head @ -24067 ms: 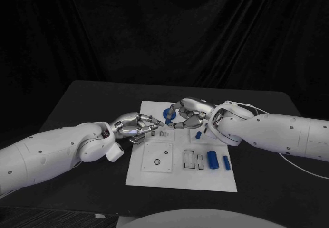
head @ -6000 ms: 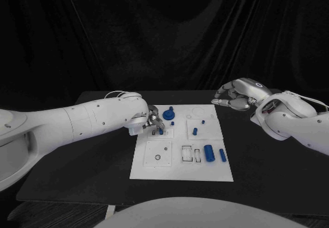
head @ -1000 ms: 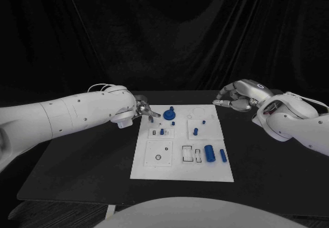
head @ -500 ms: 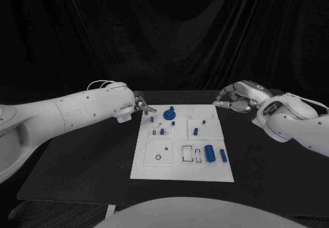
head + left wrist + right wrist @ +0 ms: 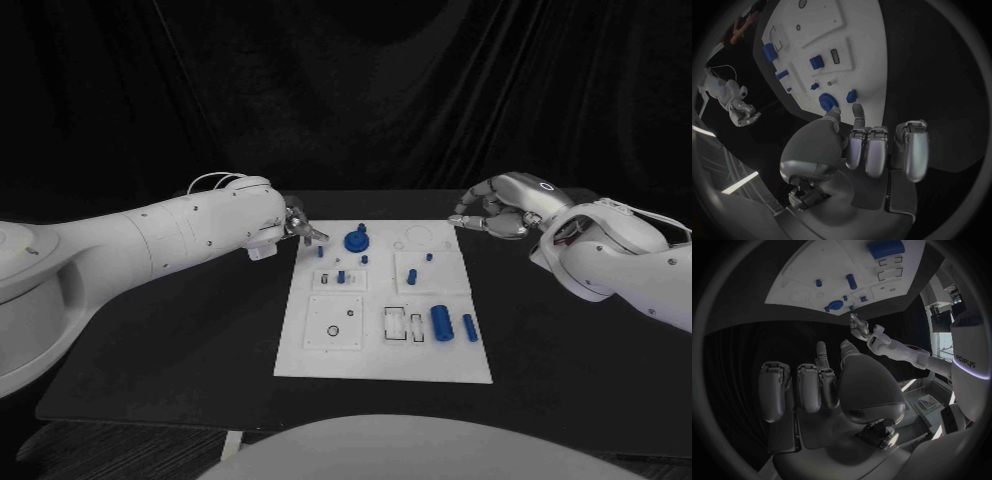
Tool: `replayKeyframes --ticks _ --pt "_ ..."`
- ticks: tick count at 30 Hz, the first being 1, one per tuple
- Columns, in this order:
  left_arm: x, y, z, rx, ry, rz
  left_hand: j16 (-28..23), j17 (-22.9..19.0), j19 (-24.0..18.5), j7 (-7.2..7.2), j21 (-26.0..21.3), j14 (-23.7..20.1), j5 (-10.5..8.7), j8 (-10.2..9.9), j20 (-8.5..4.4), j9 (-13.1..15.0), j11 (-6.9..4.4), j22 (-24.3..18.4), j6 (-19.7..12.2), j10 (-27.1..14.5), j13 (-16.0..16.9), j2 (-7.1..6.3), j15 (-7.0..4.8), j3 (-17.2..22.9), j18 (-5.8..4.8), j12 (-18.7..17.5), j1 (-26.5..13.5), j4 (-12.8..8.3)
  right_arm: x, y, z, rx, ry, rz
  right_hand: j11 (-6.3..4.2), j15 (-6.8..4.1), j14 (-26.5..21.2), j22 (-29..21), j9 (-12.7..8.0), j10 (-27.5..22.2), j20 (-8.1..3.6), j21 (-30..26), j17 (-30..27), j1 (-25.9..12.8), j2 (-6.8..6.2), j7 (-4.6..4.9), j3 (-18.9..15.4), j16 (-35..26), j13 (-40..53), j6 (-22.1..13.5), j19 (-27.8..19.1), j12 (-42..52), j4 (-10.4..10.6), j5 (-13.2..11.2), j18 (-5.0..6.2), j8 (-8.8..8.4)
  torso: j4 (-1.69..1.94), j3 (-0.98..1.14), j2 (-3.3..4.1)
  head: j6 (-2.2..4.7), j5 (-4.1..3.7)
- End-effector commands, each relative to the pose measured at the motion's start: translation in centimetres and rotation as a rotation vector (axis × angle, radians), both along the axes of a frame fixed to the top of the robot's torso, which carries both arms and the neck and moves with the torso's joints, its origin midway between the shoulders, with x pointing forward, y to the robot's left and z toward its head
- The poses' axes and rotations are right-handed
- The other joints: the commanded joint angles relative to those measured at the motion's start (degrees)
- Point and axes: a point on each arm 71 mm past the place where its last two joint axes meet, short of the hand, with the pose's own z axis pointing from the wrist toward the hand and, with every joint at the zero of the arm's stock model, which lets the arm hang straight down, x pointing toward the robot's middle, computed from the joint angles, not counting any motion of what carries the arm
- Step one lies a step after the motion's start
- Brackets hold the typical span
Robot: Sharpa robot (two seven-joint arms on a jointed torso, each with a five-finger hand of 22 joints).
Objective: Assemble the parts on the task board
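The white task board [image 5: 382, 360] lies in the middle of the black table. On its far half stand a blue round knob [image 5: 356, 240] and several small blue pegs [image 5: 411, 276]. Two blue cylinders [image 5: 440, 322] lie near its right edge. My left hand [image 5: 299, 228] hovers at the board's far left corner, its fingers curled with nothing in them; the left wrist view shows the hand [image 5: 873, 150] just short of the knob [image 5: 828, 102]. Beyond the far right corner my right hand [image 5: 498, 212] hangs above the table, its fingers [image 5: 807, 387] curled and empty.
Black table surface surrounds the board on every side. A dark curtain hangs behind the table's far edge. The near half of the board [image 5: 854, 30] carries a square plate with a hole and rectangular slots.
Six seconds ago my left hand was over the small pegs; it has since drawn back to the board's far left corner. Over the last second both hands have hardly shifted.
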Motion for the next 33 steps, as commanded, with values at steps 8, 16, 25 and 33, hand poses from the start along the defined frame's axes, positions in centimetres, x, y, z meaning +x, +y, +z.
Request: replayKeyframes --ticks 8,16,25,33 --pt "0.0 -0.74 -0.57 -0.027 0.021 -0.054 0.2 15.1 0.4 0.06 -0.4 6.0 -0.2 -0.4 -0.13 0.1 0.3 12.3 -0.9 6.2 15.1 0.16 0.14 -0.4 -0.55 0.0 0.2 0.1 0.03 0.03 -0.2 -0.005 0.007 -0.004 0.16 0.37 3.5 13.0 -0.1 5.9 0.25 -0.3 0.6 -0.2 0.07 -0.06 -0.1 -0.3 15.1 -0.3 3.2 0.2 0.0 -0.1 0.24 -0.29 -0.03 0.11 -0.11 0.01 0.19" --pt "0.08 -0.8 -0.71 -0.028 0.026 -0.058 0.2 15.1 0.1 0.48 -0.7 6.0 -0.11 -1.2 0.17 -0.1 0.68 12.2 -1.9 6.2 15.1 0.44 0.49 -0.6 -0.48 0.0 0.4 0.2 0.01 0.04 -0.24 -0.007 0.012 -0.004 0.16 0.37 3.5 13.0 -0.1 5.9 0.25 -0.3 0.6 -0.2 0.11 -0.06 -0.1 -0.3 15.1 -0.3 3.2 0.2 -0.1 -0.1 0.22 -0.31 -0.02 0.1 -0.06 0.01 0.12" --pt "0.11 -0.95 -0.86 -0.023 0.039 -0.062 0.2 15.1 -0.1 0.69 -0.9 6.0 0.55 -1.8 0.38 -0.4 0.9 12.2 -2.3 6.2 15.1 0.77 0.72 -0.5 -0.44 0.0 0.9 0.0 -0.02 -0.03 -0.2 -0.004 0.008 -0.006 0.16 0.37 3.5 13.0 -0.1 5.9 0.25 -0.2 0.7 -0.2 0.12 -0.05 -0.1 -0.3 15.1 -0.3 3.2 0.2 -0.1 -0.1 0.22 -0.32 -0.04 0.1 -0.11 0.01 0.2" --pt "0.08 -0.96 -1.11 -0.016 0.05 -0.059 0.2 15.1 -0.2 0.76 -1.1 6.0 0.75 -2.0 0.46 -0.5 0.98 12.1 -2.4 6.2 15.1 0.92 0.8 -0.4 -0.39 0.0 1.2 -0.1 -0.04 -0.06 -0.19 -0.004 0.008 -0.006 0.16 0.37 3.5 13.0 -0.1 5.9 0.25 -0.2 0.7 -0.2 0.12 -0.05 -0.1 -0.3 15.1 -0.3 3.2 0.2 -0.1 -0.1 0.22 -0.32 0.01 0.12 -0.08 0.01 0.11"
